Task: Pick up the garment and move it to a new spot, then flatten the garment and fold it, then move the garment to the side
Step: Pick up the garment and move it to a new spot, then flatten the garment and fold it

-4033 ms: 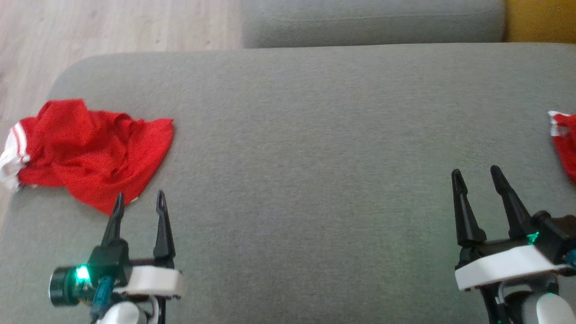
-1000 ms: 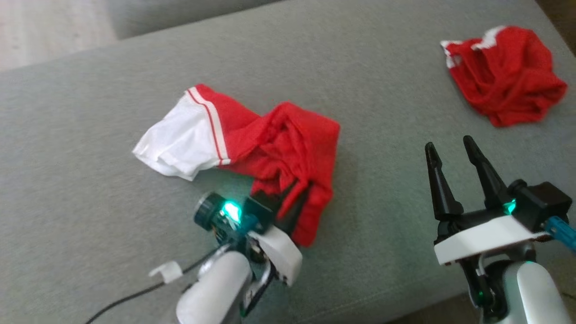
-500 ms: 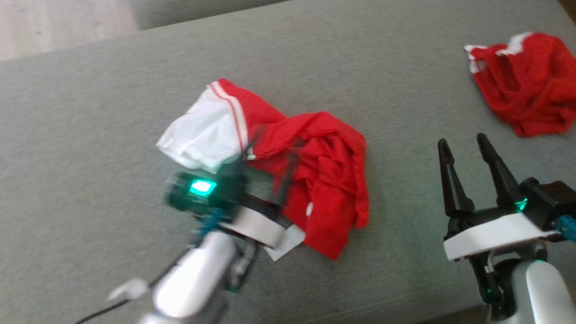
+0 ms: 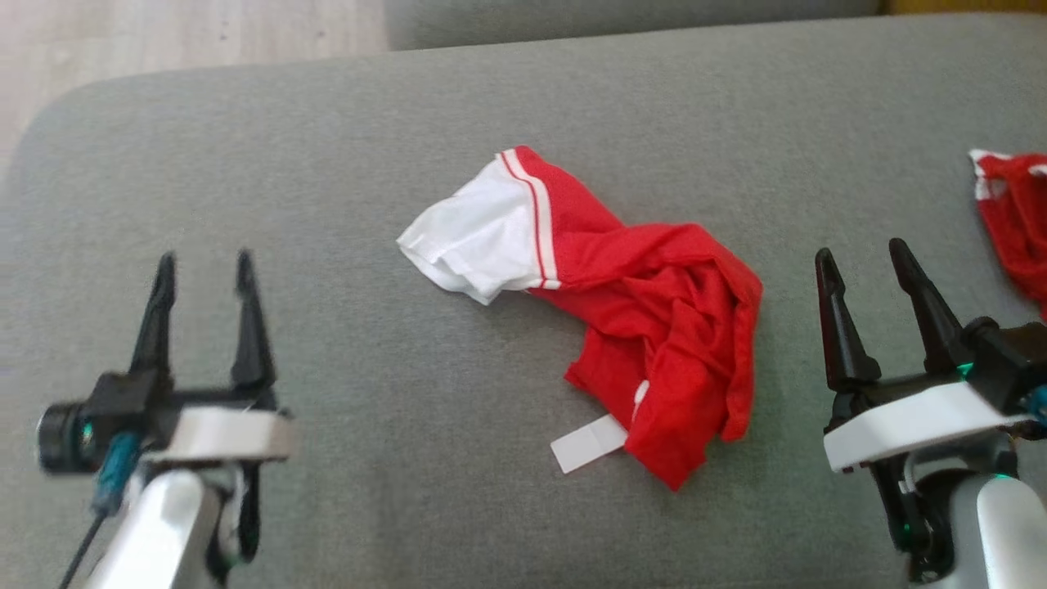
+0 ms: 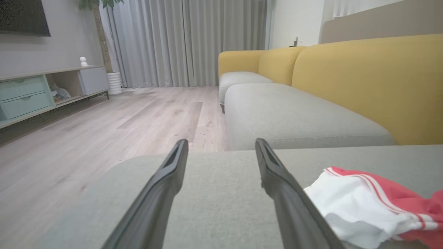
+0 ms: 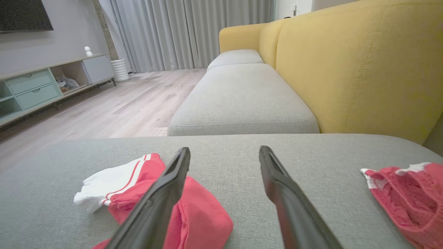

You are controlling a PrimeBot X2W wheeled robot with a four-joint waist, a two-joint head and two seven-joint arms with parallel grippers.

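A crumpled red garment (image 4: 654, 327) with a white band and a white tag lies loose in the middle of the grey sofa seat (image 4: 409, 164). It appears again at the right in the left wrist view (image 5: 373, 211) and at the lower left in the right wrist view (image 6: 145, 193). My left gripper (image 4: 204, 266) stands open at the lower left, well clear of the cloth, fingers empty. At the lower right my right gripper (image 4: 859, 254) is open too, just right of the garment and holding nothing.
A second red and white garment (image 4: 1014, 221) lies bunched at the seat's right edge, seen also in the right wrist view (image 6: 408, 193). Beyond the seat are another grey cushion (image 5: 290, 114), a yellow backrest (image 6: 353, 69) and wood floor (image 4: 164, 41) at the far left.
My left gripper has drawn back from the garment to the lower left. The garment now lies free mid-seat. The head camera has swung, shifting the whole picture.
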